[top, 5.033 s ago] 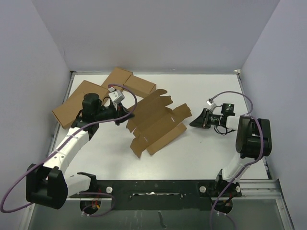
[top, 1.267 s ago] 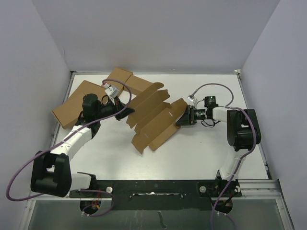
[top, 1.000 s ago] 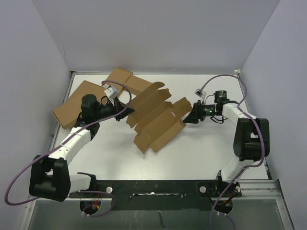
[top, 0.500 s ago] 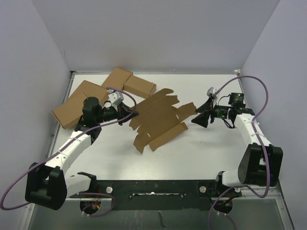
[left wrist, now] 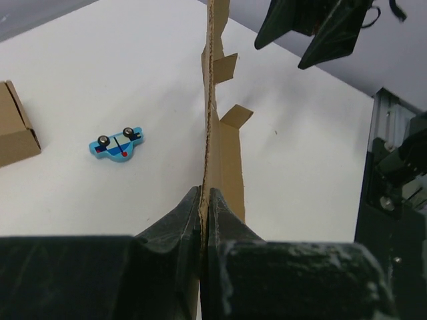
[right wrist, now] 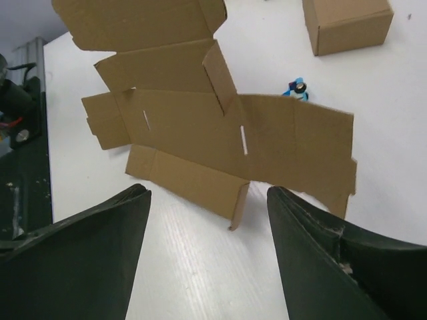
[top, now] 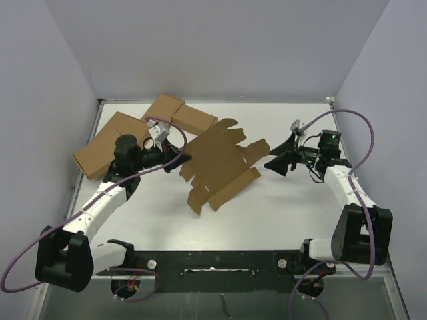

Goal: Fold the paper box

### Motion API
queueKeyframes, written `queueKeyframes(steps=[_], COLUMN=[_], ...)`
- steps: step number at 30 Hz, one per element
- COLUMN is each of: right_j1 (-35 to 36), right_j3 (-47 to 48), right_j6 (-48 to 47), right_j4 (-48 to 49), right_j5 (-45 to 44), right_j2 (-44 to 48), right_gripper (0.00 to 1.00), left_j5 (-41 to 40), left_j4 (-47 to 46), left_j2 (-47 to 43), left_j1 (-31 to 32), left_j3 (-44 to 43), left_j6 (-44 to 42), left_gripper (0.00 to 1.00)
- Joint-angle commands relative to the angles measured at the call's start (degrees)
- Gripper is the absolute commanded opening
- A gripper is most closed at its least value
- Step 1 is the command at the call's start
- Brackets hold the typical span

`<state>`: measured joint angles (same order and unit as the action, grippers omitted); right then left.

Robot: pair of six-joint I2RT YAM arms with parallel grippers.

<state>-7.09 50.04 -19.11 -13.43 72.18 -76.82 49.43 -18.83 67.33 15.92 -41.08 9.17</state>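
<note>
left fingers [left wrist: 175, 225] pinching paper box [left wrist: 227, 173] edge, right fingers [right wrist: 313, 253] wide apart

White table [top: 267, 220] boxed in by plain pale lilac walls [top: 213, 47] at the back and both sides. Black rail [top: 220, 259] along the near edge. Below it a grey panel [top: 253, 300], maybe metal. Even, soft light with faint shadows.

held the left gripper [top: 182, 159] pinched tight on the paper box [top: 223, 157], arm stretched inward; held the right gripper [top: 275, 165] spread wide, pointed leftward.
</note>
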Motion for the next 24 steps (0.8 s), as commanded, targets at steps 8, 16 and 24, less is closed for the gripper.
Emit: queueKeyframes(steps=[8, 16, 24], right_j1=[10.44, 12.53, 13.31], right_j3=[-6.03, -5.77, -8.18], right_j6=[41.85, 61.67, 69.66], right_j4=[30.80, 35.87, 42.74], right_j5=[-1.78, -8.59, -8.94], right_j2=[-1.62, -6.75, -6.42], right_gripper=[0.73, 0.77, 0.78], left_j5=[-18.66, -51.75, -65.69], left_j4=[-5.01, -5.25, -16.77], left_j2=[-2.62, -7.93, -3.63], left_j1=[1.87, 21.43, 32.08], left_j3=[0.23, 3.79, 6.79], left_j6=[27.31, 27.76, 30.31], left_gripper=[0.00, 0.00, 0.00])
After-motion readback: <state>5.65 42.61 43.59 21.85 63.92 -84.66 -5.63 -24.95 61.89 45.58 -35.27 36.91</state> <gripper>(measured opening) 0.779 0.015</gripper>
